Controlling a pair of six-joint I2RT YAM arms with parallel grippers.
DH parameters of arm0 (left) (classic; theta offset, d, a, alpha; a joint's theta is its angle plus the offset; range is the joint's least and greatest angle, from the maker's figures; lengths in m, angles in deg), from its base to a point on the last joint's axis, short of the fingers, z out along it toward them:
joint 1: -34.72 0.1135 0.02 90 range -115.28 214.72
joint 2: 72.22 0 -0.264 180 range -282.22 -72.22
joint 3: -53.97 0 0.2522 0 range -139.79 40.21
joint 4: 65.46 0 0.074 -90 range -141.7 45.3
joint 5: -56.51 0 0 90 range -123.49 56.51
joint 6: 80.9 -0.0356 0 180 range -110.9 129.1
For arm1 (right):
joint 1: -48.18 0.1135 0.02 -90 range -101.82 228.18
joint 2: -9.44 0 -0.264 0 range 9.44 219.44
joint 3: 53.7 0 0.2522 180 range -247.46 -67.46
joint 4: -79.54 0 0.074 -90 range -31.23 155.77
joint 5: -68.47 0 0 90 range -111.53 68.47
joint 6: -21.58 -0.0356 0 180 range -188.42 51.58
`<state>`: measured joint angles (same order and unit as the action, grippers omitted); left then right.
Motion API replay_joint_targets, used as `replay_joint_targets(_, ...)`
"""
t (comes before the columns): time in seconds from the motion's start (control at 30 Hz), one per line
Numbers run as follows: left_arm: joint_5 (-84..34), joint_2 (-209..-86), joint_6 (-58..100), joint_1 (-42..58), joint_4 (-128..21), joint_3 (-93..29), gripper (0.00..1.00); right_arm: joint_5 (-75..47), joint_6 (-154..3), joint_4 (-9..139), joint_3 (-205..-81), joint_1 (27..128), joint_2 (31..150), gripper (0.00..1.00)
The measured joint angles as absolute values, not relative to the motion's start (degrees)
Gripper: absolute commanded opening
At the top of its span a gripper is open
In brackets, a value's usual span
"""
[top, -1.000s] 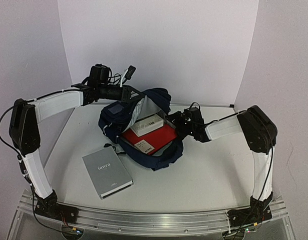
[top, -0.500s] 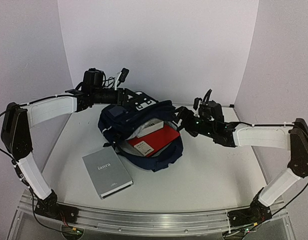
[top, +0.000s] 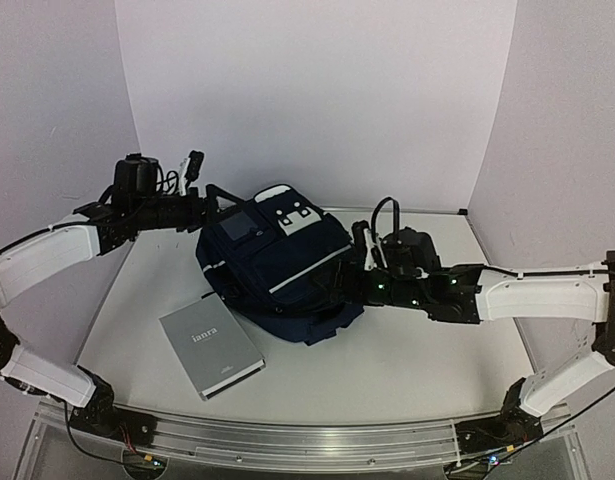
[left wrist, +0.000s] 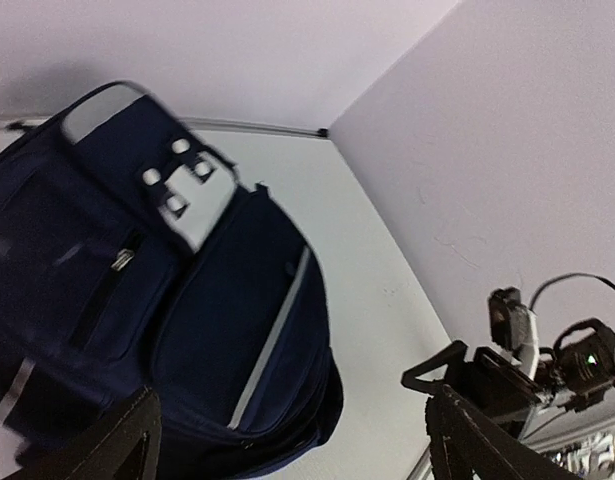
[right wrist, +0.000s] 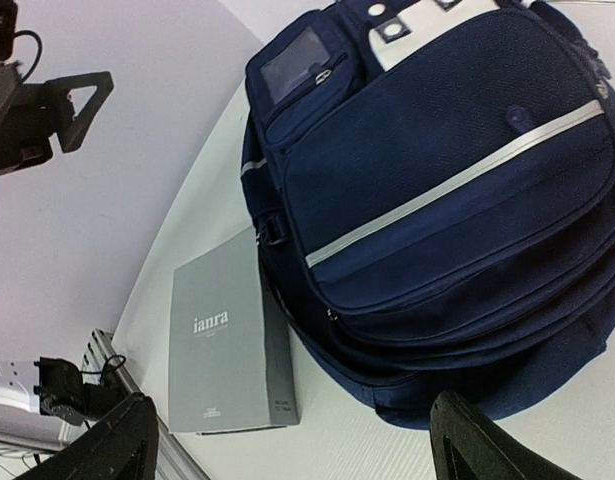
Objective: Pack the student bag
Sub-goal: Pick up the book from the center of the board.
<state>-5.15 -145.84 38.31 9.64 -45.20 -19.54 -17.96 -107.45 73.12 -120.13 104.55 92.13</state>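
The student bag [top: 277, 262], a dark navy fabric backpack with thin white stripes, lies on its back between the left gripper [left wrist: 292, 430] and right gripper [right wrist: 292, 425], both gaping wide and empty. A grey rectangular book [top: 211, 350] lies just beside its near-left edge, so packing seems unfinished.

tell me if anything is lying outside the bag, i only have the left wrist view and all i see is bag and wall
Observer: Yes. A grey book lies flat on the table, beside the student bag, towards the left arm's base.
Operator: which way up is it
Observer: Cover up. The right wrist view shows the word "ianra" printed on it.
Operator: and where's the right end effector
Observer: The right end effector is at the bag's right side, open and holding nothing.
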Motion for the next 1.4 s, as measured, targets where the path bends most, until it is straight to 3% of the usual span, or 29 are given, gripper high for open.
replay_joint_targets(0.3, -19.3, -132.8, 55.0, 15.7, -35.5, 6.0, 0.95, -10.9, -104.2, 72.0, -134.0, 112.3, 111.9, 0.88)
replay_joint_targets(0.67, -29.8, -120.7, 64.9, 15.8, -25.6, 13.6, 0.94, -4.3, -106.1, 70.1, -144.5, 112.6, 129.0, 0.86)
replay_joint_targets(1.0, -26.6, -120.8, 70.0, 15.8, -28.6, 21.2, 0.64, 2.0, -107.9, 69.4, -148.8, 110.4, 134.9, 0.86)
replay_joint_targets(1.4, -23.0, -123.3, 74.0, 15.9, -38.8, 25.4, 0.18, 12.5, -112.8, 71.7, -153.4, 109.4, 139.4, 0.80)
